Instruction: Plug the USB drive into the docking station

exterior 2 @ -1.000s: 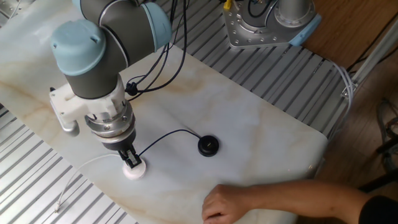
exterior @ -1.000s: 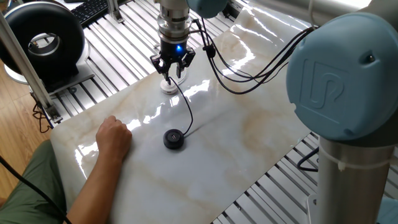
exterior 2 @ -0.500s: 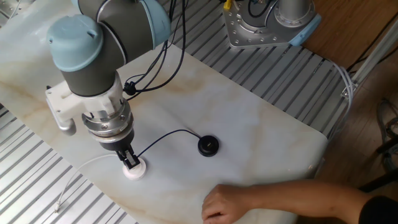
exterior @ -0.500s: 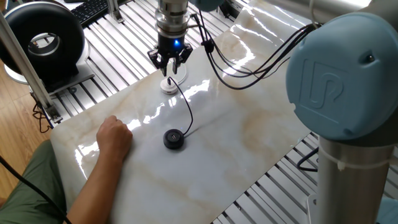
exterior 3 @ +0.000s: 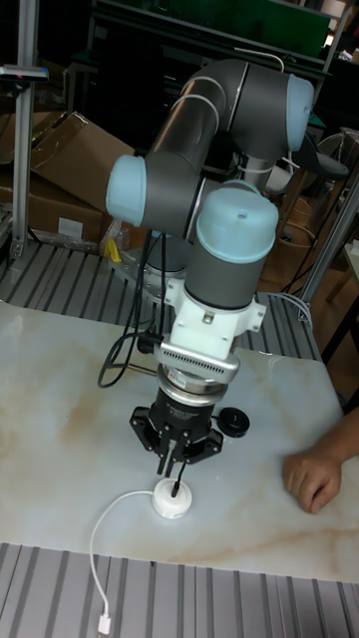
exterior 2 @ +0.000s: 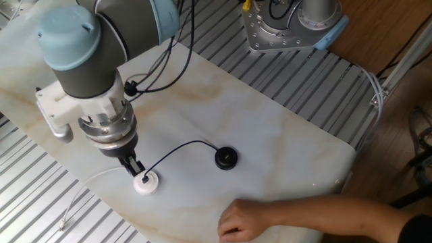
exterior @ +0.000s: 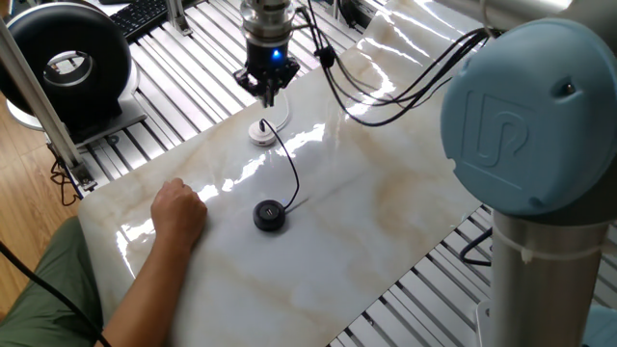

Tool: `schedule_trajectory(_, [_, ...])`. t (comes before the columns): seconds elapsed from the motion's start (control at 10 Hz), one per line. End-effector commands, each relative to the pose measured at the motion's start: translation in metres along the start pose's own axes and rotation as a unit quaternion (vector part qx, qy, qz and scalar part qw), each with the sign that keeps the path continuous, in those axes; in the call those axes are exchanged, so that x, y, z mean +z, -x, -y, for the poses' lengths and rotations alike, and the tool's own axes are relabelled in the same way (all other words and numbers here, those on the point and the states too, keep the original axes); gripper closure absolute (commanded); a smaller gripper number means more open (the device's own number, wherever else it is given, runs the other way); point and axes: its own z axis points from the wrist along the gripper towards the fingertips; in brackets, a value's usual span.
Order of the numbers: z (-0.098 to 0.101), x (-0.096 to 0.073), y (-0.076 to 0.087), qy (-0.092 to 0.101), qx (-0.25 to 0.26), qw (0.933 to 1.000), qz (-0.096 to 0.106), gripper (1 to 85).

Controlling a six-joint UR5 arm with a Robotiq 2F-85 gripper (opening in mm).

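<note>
The docking station [exterior: 260,133] [exterior 2: 146,183] [exterior 3: 172,500] is a small white disc near the table's edge. The USB drive's black plug [exterior: 264,124] [exterior 2: 144,179] [exterior 3: 177,487] stands upright on top of the disc. Its thin black cable curves to a round black puck [exterior: 270,214] [exterior 2: 226,158] [exterior 3: 233,421]. My gripper [exterior: 269,96] [exterior 2: 133,167] [exterior 3: 171,466] hangs a short way above the plug and does not touch it. Its fingers point down with a narrow gap and hold nothing.
A person's hand [exterior: 178,212] [exterior 2: 243,219] [exterior 3: 314,478] rests on the marble table near the puck. The disc's white cord [exterior 3: 100,558] trails off over the slatted metal edge. A black round device [exterior: 67,63] stands beyond the table corner.
The gripper has let go of the plug and risen straight up from the disc. Plug, cable, puck and hand stay where they were.
</note>
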Motion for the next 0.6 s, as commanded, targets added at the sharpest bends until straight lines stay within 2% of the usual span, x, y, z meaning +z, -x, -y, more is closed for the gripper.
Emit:
schedule_trajectory(0.0, [0.014, -0.02, -0.023, -0.009, -0.004, 0.9997, -0.023, 84.3])
schedule_trajectory(0.3, [0.035, -0.033, -0.043, -0.026, -0.018, 0.9992, -0.026, 84.3])
schedule_trajectory(0.5, [0.056, -0.026, -0.057, -0.04, -0.037, 0.9979, -0.035, 84.3])
